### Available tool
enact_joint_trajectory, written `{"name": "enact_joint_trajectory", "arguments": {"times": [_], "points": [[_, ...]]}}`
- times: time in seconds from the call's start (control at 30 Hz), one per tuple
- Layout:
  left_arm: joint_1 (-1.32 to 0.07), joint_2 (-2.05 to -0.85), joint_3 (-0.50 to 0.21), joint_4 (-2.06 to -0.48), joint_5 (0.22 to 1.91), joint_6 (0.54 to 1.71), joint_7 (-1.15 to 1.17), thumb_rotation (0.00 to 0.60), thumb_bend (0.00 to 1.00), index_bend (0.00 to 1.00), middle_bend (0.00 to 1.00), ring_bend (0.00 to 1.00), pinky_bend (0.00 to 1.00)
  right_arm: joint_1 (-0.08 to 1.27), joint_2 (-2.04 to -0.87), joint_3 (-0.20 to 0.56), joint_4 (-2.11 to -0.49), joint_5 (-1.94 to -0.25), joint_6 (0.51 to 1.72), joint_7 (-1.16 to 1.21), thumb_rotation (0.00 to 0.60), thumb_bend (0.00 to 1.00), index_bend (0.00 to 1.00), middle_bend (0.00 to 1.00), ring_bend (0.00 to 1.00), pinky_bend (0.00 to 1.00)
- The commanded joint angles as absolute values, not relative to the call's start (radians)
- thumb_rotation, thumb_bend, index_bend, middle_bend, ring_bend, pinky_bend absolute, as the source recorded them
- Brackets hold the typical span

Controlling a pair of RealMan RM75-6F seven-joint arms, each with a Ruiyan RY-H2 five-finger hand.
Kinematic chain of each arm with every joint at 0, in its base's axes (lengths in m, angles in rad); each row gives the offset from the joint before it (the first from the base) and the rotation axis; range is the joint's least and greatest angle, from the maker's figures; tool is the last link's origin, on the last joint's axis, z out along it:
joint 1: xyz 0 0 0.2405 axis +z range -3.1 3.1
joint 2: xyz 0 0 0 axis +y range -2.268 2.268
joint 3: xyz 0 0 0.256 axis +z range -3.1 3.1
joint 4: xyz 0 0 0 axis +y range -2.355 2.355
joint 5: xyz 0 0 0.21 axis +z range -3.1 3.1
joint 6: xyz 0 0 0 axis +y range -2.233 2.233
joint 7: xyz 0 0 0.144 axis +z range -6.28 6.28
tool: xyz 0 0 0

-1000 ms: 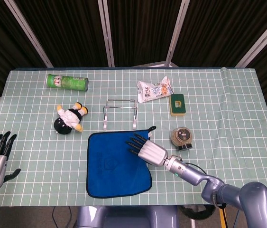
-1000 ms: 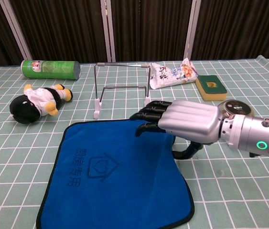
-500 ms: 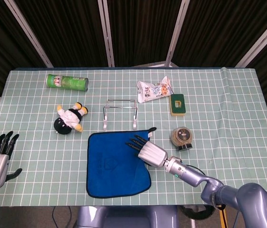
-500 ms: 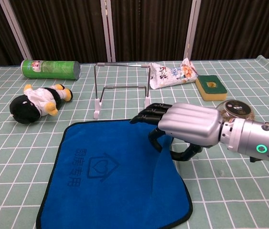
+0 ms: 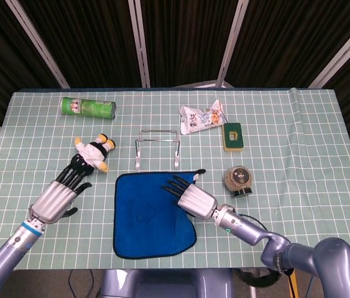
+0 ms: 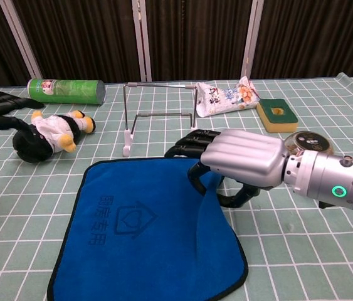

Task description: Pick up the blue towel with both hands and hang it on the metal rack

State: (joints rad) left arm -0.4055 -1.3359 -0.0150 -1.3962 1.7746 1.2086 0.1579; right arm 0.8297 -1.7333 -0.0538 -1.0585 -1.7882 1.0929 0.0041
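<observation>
Here the right hand [image 6: 242, 164] is closing on the far right corner of the blue towel [image 6: 142, 222], fingers curling over the edge and the thumb hooking under, so the cloth is puckering up beneath the palm. It looks like a pinch on the fabric, though how firm I cannot tell. The left hand [image 5: 59, 191] is hovering over the table [image 5: 299, 136] just left of the towel, holding nothing, fingers extended and apart, pointing toward the plush penguin [image 5: 91, 155].

The towel is lying mostly flat at the near middle of the table, its far edge just in front of the metal rack [image 5: 156, 148], which is standing upright and bare.

Handling, as a judgement: the towel is looking soft, light and limp, so it will be sagging and folding wherever it is unsupported. Best holds are the two far corners, one per hand, keeping that edge taut for draping over the top bar. The rack is looking light and may be tipping if dragged.

Farther out: a green can [image 5: 88, 107], a snack bag [image 5: 202, 117], a sponge [image 5: 232, 136], a small round jar [image 5: 239, 179].
</observation>
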Motion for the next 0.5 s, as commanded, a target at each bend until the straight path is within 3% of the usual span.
{"name": "enact_joint_trajectory", "arguments": {"times": [0.03,0.5], "points": [[-0.483,-1.43,0.017,-1.293,1.845,1.166,0.075,0.6,0.05,0.34,0.0,0.0,0.0,0.832,-1.72,-0.047,-1.088,-1.775,1.079,-0.018,0.6,0.42,0.65,0.06,0.0,0.0],[-0.571,-1.539,0.073,-1.137,1.891,1.145,0.003,0.6,0.12,0.34,0.0,0.0,0.0,0.838,-1.686,-0.032,-1.168,-1.744,1.04,-0.1,0.6,0.42,0.65,0.06,0.0,0.0]]}}
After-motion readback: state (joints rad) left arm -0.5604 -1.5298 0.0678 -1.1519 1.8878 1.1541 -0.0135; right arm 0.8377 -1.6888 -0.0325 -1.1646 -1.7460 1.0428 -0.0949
